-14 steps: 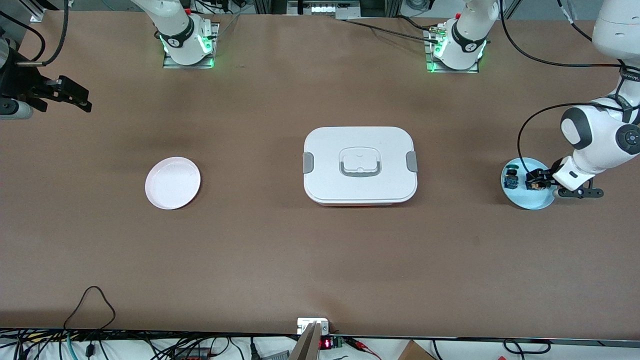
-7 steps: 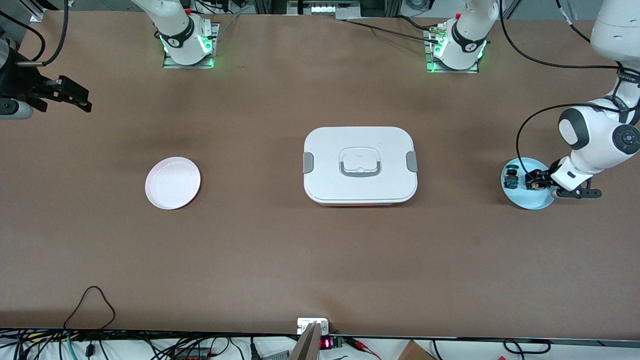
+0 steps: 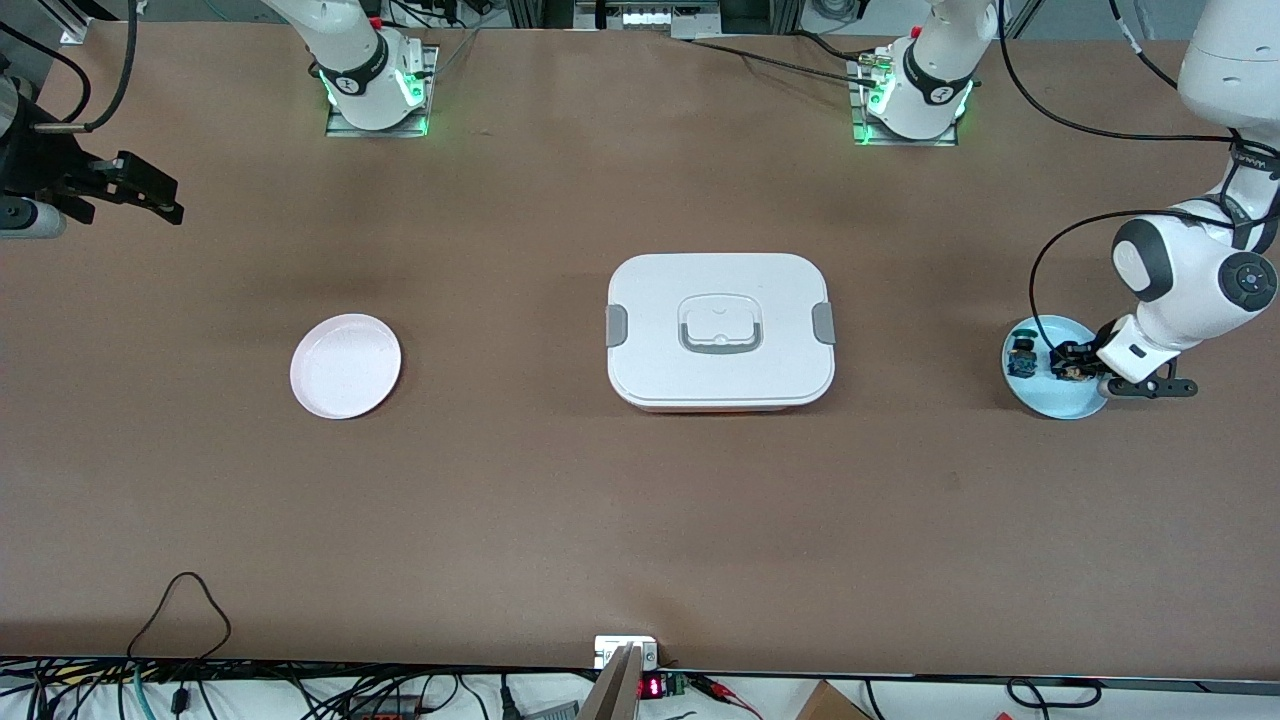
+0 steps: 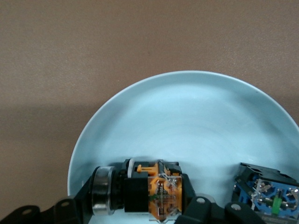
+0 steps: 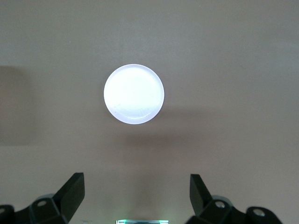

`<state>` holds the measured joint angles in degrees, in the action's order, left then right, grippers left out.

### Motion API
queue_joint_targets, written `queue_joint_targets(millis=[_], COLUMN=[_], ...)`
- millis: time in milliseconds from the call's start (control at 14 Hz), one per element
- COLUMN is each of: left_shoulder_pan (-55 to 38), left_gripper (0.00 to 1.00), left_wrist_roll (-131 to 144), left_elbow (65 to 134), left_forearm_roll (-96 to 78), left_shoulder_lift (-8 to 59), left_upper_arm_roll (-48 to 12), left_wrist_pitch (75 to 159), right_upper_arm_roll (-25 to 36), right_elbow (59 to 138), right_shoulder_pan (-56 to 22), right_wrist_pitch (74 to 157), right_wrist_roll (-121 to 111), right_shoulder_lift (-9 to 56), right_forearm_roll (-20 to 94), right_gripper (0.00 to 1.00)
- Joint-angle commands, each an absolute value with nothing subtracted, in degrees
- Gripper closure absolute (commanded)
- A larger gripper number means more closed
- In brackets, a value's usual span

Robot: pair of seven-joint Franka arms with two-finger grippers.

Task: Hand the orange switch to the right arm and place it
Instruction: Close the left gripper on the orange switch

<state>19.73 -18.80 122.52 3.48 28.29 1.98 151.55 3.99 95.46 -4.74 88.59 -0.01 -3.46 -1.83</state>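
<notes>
Both arms are glossy white with dark grey joint caps and green-lit bases. The left arm (image 3: 1190,290) trails a black cable. The right gripper (image 5: 135,196) has angular black fingers.

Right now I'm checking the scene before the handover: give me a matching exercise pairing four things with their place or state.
Things:
1. orange switch
2. blue switch
3. pink plate
4. right gripper

Places or states:
A. bare, toward the right arm's end
B. open, waiting high over the table
C. lying free on the blue plate
D. clamped in the left gripper

Pairs: 1-D, 2-C, 3-A, 4-B
</notes>
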Motion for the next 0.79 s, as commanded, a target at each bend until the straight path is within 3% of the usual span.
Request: queue_joint_targets(millis=[0, 215, 573, 717], left_shoulder_pan=[20.39, 20.3, 20.04, 20.13], left_gripper=[0.74, 0.81, 0.84, 0.9], left_wrist_roll=[-19.6, -19.77, -21.44, -23.11], left_elbow=[122.17, 121.73, 110.5, 107.68], left_forearm_roll=[4.22, 4.31, 4.22, 4.13], left_shoulder_lift=[26.99, 23.57, 20.92, 20.74], left_upper_arm_roll=[1.23, 0.88, -1.93, -3.77], left_wrist_pitch=[151.26, 145.14, 123.0, 116.32], right_upper_arm_roll=[3.96, 3.96, 3.87, 3.96], right_elbow=[94.75, 94.75, 94.75, 94.75], right_shoulder_pan=[-4.83, -4.92, -5.01, -5.54], right_wrist_pitch=[87.63, 87.71, 87.63, 87.71], right_wrist_roll=[-0.44, -0.35, -0.18, -0.18], right_shoulder_lift=[-3.69, -3.69, -3.69, -3.69], right_forearm_roll=[-1.67, -1.76, -1.67, -1.93], right_gripper=[0.0, 0.0, 0.0, 0.0])
